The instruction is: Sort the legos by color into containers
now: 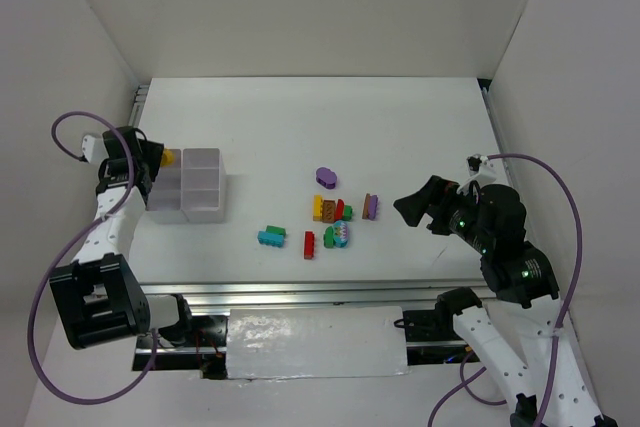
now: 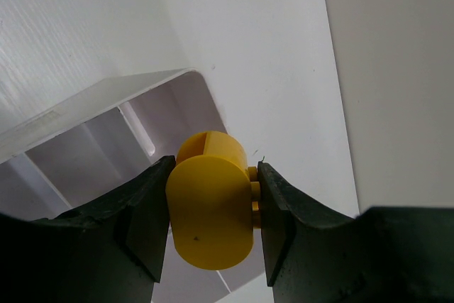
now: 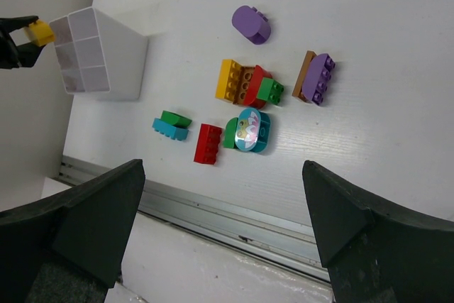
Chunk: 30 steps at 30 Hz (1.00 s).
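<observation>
— Legos: where do they lie right now?

— One yellow lego (image 1: 168, 157) is clamped in the left gripper (image 2: 213, 189), studs against one finger and its long axis running along the fingers. The others lie loose mid-table: a purple oval (image 1: 326, 178), a tight cluster (image 1: 330, 211) nearer the arms, a purple-and-brown pair (image 1: 370, 206) to its right, and a teal-and-green piece (image 1: 271, 236) and a red brick (image 1: 309, 244) to its left.

— And the tray?

— The tray (image 1: 205, 209) stands at the left of the table (image 1: 420, 127), its long side running away from the arms. The held brick hangs at the tray's far-left corner. I cannot tell whether it is over a compartment or just outside the rim. In the left wrist view the compartments lie to the left of the brick.

— So what does the move turn on?

— Probably a small shift inward over that corner compartment, then letting go. Room is tight: the side wall (image 1: 60, 67) is close behind the arm.

— And the right gripper?

— The right gripper (image 1: 408, 205) is spread wide, holds nothing and hovers just right of the purple-and-brown pair. It is the nearer arm to the loose bricks, with bare table around it.
</observation>
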Each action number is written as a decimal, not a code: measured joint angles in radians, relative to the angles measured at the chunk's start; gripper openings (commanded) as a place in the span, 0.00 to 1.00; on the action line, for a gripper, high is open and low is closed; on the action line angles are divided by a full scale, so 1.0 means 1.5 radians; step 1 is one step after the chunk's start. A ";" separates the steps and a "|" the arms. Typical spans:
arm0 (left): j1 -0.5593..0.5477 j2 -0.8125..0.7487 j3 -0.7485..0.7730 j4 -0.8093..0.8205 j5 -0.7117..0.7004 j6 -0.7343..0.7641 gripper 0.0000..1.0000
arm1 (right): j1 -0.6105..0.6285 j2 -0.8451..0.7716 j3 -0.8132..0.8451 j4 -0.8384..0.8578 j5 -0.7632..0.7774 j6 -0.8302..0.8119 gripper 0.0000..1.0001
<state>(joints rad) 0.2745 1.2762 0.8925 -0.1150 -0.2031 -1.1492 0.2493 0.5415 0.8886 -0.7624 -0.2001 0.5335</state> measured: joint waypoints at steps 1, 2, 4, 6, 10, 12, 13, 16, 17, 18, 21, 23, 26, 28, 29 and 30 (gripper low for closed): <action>0.000 0.001 0.000 0.001 0.000 -0.002 0.35 | 0.000 0.000 0.000 0.000 0.000 0.000 1.00; 0.000 0.003 0.000 0.002 0.000 -0.004 0.35 | 0.000 -0.001 0.000 0.000 0.000 0.000 1.00; 0.000 0.009 0.000 0.002 0.000 -0.004 0.36 | 0.000 -0.001 0.000 0.000 0.000 0.000 0.99; 0.000 0.017 0.000 0.002 0.000 -0.005 0.44 | 0.000 -0.001 0.000 0.000 0.000 0.000 1.00; 0.000 0.019 0.000 0.002 -0.001 -0.005 0.50 | 0.000 -0.001 0.000 0.000 0.000 0.000 1.00; 0.000 0.019 0.000 0.002 -0.001 -0.005 0.50 | 0.000 -0.001 0.000 0.000 0.000 0.000 1.00; 0.000 0.019 0.000 0.002 -0.001 -0.005 0.50 | 0.000 -0.001 -0.001 0.000 -0.001 0.000 0.99; 0.000 0.020 0.000 0.002 -0.001 -0.005 0.55 | 0.000 -0.002 -0.001 0.000 -0.001 0.000 1.00; 0.000 0.020 0.000 0.002 -0.001 -0.005 0.55 | 0.000 -0.002 -0.003 0.000 -0.001 0.000 1.00; 0.000 0.021 0.000 0.002 -0.001 -0.005 0.55 | 0.000 -0.003 -0.004 0.000 -0.001 0.000 1.00; 0.000 0.024 0.000 0.003 -0.001 -0.006 0.55 | 0.000 -0.003 -0.009 0.000 -0.001 0.000 1.00; 0.000 0.026 0.000 0.003 -0.001 -0.006 0.55 | 0.000 -0.003 -0.009 0.001 -0.001 0.000 1.00; 0.000 0.027 0.000 0.003 -0.001 -0.007 0.55 | 0.001 -0.005 -0.009 0.000 -0.002 0.000 1.00; 0.000 0.027 0.000 0.005 -0.001 -0.008 0.55 | 0.001 -0.006 -0.009 0.001 -0.003 0.000 1.00; 0.000 0.027 0.000 0.007 -0.001 -0.008 0.56 | 0.001 -0.006 -0.009 0.001 -0.003 0.000 1.00; 0.000 0.027 0.000 0.009 -0.002 -0.009 0.56 | 0.001 -0.006 -0.009 0.001 -0.004 0.000 1.00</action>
<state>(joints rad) 0.2745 1.3174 0.8925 -0.1017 -0.2054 -1.1629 0.2512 0.5323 0.8745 -0.7616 -0.2062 0.5331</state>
